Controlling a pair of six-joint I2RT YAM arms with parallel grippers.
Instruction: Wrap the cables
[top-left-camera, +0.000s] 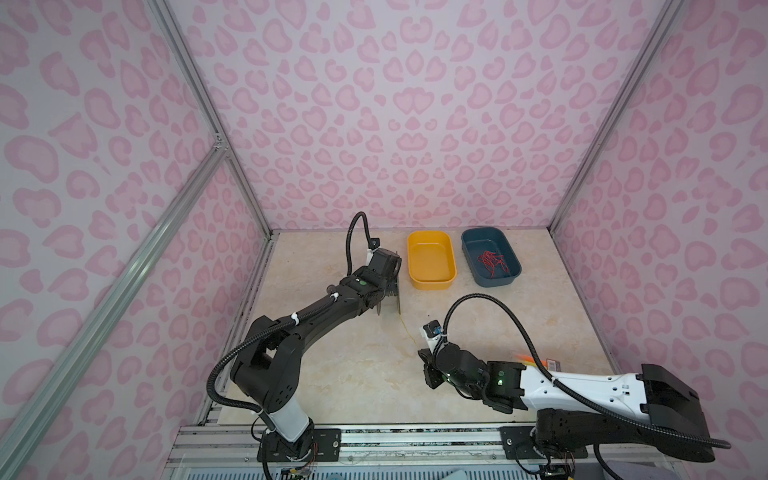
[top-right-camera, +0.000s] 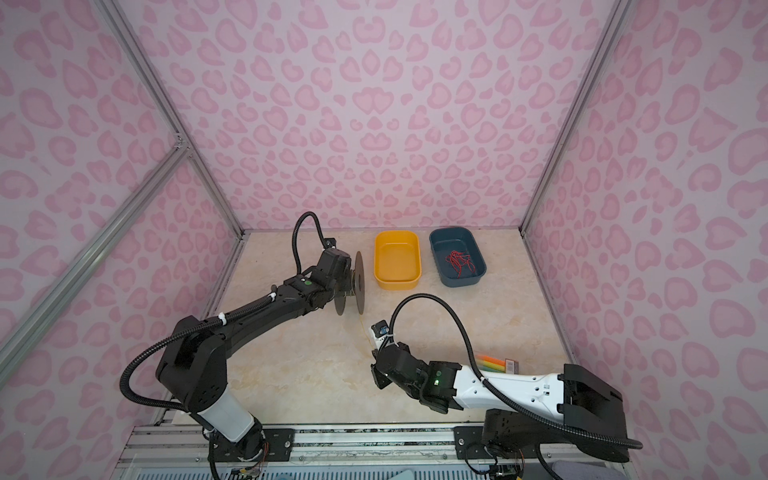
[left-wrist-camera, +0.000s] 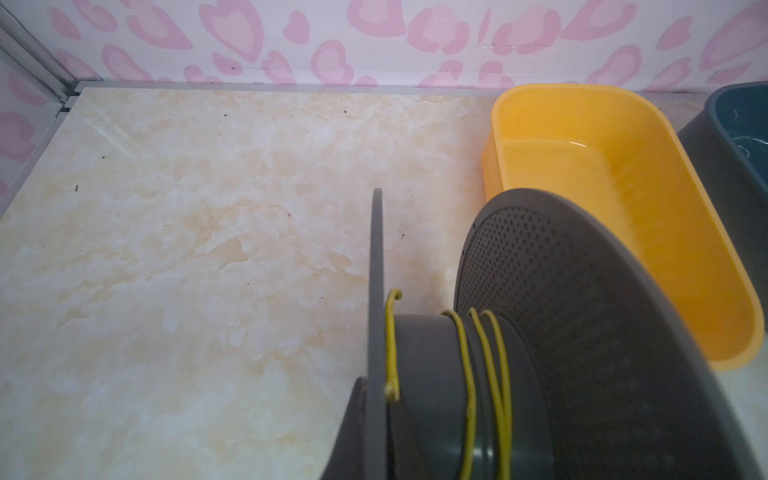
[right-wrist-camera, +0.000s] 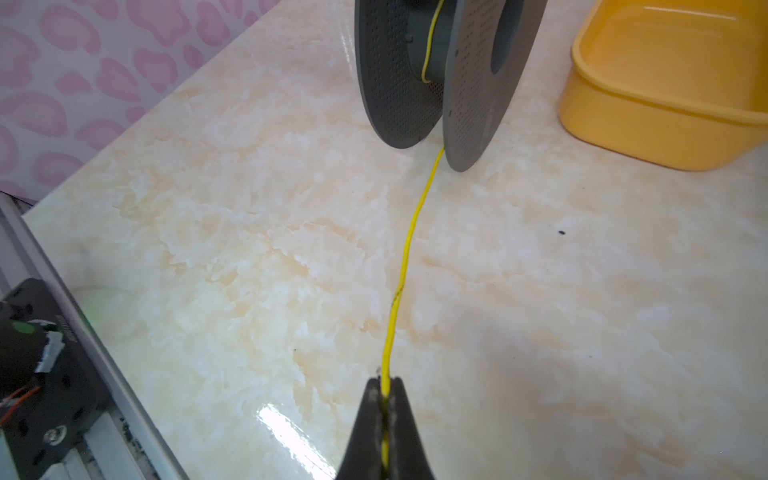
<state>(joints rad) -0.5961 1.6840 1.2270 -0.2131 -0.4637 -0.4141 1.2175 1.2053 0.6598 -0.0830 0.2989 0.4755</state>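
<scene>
Near, the right tool is pinched shut on the yellow wire, which runs almost straight over the desk to the grey spool farther left. The left tool, closed on a flange, holds it on edge, with few turns on its hub. Winding is under way; the next move likely needs the spool turned under steady tension.

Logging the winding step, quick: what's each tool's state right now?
The left tool is closed, apparently gripping the grey perforated plastic spool.
The right tool is closed, pinching the thin yellow wire that runs to the spool.
</scene>
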